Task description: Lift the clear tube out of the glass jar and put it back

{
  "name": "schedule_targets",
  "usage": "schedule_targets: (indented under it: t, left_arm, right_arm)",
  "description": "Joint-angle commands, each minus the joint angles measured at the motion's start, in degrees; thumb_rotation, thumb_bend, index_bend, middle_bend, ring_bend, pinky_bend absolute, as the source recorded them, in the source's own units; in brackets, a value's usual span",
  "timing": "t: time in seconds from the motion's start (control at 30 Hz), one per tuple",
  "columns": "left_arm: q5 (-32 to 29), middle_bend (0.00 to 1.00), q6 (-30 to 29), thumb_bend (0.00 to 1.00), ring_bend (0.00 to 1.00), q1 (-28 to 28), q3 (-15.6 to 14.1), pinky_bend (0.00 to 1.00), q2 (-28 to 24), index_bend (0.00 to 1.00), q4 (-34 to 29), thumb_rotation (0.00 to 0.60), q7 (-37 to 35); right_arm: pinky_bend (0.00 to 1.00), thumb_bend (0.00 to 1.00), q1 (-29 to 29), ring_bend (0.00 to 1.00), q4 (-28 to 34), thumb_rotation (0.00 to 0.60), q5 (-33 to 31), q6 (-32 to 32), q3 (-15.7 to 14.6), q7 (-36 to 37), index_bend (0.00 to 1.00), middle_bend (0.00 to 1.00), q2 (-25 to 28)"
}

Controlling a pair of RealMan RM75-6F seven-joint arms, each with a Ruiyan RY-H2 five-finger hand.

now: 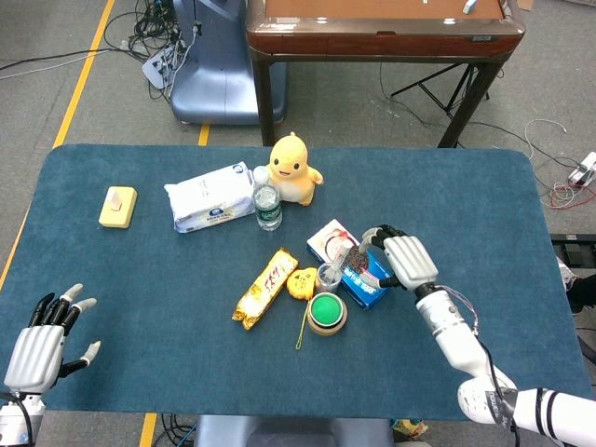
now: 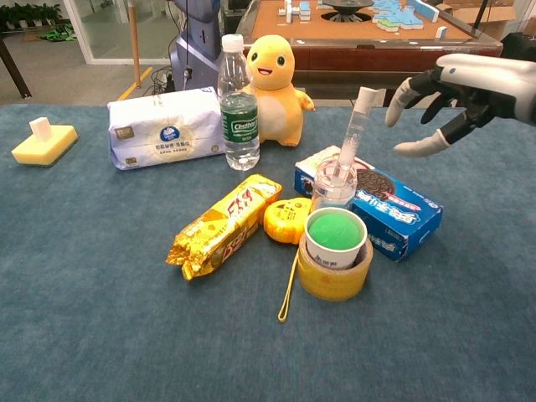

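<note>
Right hand (image 2: 456, 92) cut off at the chest view's right edge, fingers spread, holding nothing, hovering just right of the clear tube (image 2: 354, 130); from the head view it overlaps the blue cookie box (image 1: 355, 264), contact cannot be told. Tube stands tilted in the glass jar (image 2: 333, 183) near bench centre, its lower end blurred behind the glass. Left hand (image 1: 42, 340) at the near left corner, fingers apart, empty, wrist cut off. Water bottle (image 2: 239, 105) label reads roughly "Cestbon"; writing on the yellow snack pack (image 2: 224, 224) and tissue pack (image 2: 165, 126) too small to read. Bench (image 1: 140, 279) has blue felt; behind it a brown table (image 1: 382, 28), grey floor, cables.
</note>
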State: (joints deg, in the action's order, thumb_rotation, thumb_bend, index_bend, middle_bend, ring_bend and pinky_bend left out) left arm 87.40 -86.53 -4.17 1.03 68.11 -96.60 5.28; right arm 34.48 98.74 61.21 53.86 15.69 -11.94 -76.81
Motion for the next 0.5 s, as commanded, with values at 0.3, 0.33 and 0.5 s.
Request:
schedule_targets:
  t: [0.3,0.33,0.5]
  left_arm:
    - [-0.3,0.09,0.1,0.29,0.14,0.0,0.2,0.04,0.0,0.23,0.4,0.600,-0.4]
    - [-0.3,0.09,0.1,0.29,0.14,0.0,0.2,0.04,0.0,0.23,0.4,0.600,-0.5]
    - [-0.5,0.09,0.3,0.29,0.14,0.0,0.2,0.04,0.1,0.23,0.6,0.600,-0.7]
  right_arm:
    - [0.24,0.34,5.0,0.17,-4.0,0.600,-3.7,-2.2,0.0,-2.4,0.44,0.28,-4.5]
    - [0.24,0.34,5.3,0.17,-4.2,0.600,-3.8,-2.3,-0.1,-2.4,0.44,0.28,-4.7]
    - [0.24,0.34,6.3,0.17,-5.2,0.600,-4.2,-2.4,-0.4,-2.2,0.45,0.28,-5.7]
